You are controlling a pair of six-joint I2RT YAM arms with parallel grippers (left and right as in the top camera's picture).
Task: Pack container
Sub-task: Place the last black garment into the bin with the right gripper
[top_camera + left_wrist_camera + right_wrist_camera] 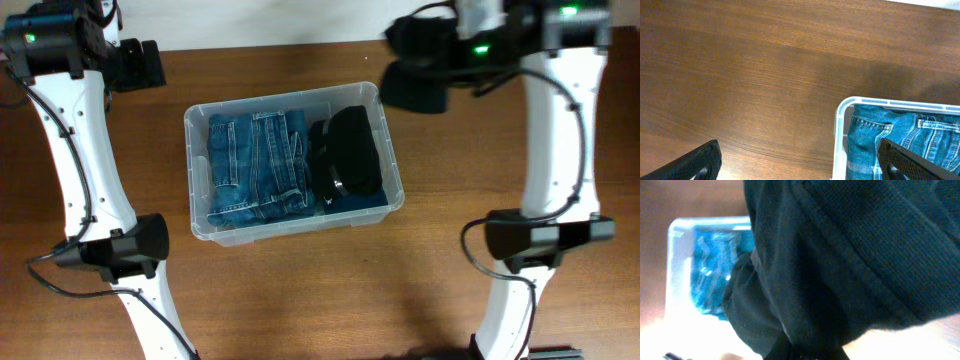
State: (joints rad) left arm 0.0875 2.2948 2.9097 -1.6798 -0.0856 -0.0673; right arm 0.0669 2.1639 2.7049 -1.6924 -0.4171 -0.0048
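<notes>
Loading step: right fingers clenched on black knit garment beside clear rectangular plastic container; left fingers spread, empty. Next, probably: lower it inside.

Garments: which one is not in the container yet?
The dark garment hanging under the right arm, outside the container's far right corner. The blue jeans and the black garment already lie side by side inside it.
</notes>
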